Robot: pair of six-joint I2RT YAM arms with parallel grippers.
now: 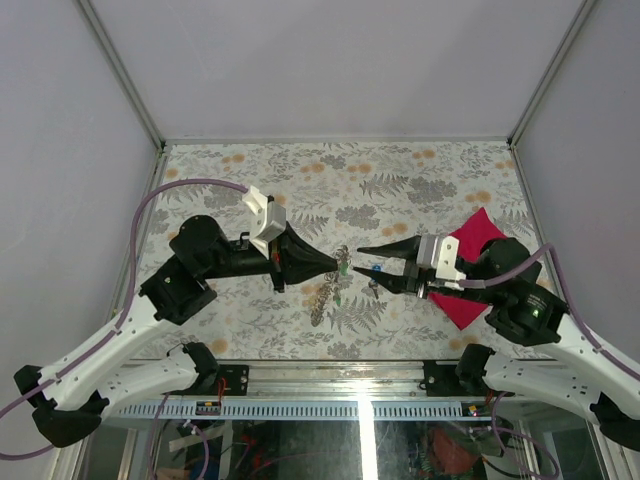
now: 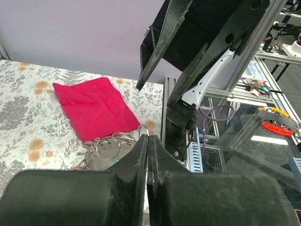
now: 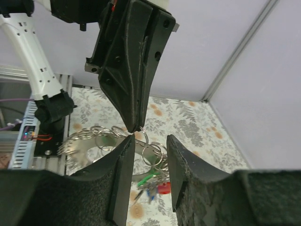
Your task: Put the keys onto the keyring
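Observation:
The keyring (image 1: 326,294) is a cluster of grey metal rings hanging over the table's middle. My left gripper (image 1: 340,265) is shut, its tips pinching one small ring of it; the same pinch shows in the left wrist view (image 2: 147,137) and in the right wrist view (image 3: 136,128). Green-headed (image 3: 150,178), blue-headed (image 3: 151,193) and red-headed (image 3: 163,188) keys dangle below the rings (image 3: 89,135). My right gripper (image 1: 357,261) is open and empty, its fingertips just short of the dangling rings, facing the left tips and close to them.
A red cloth (image 1: 468,262) lies on the floral table under the right arm; it also shows in the left wrist view (image 2: 94,108). Grey walls enclose the table on three sides. The metal frame rail (image 1: 330,375) runs along the near edge.

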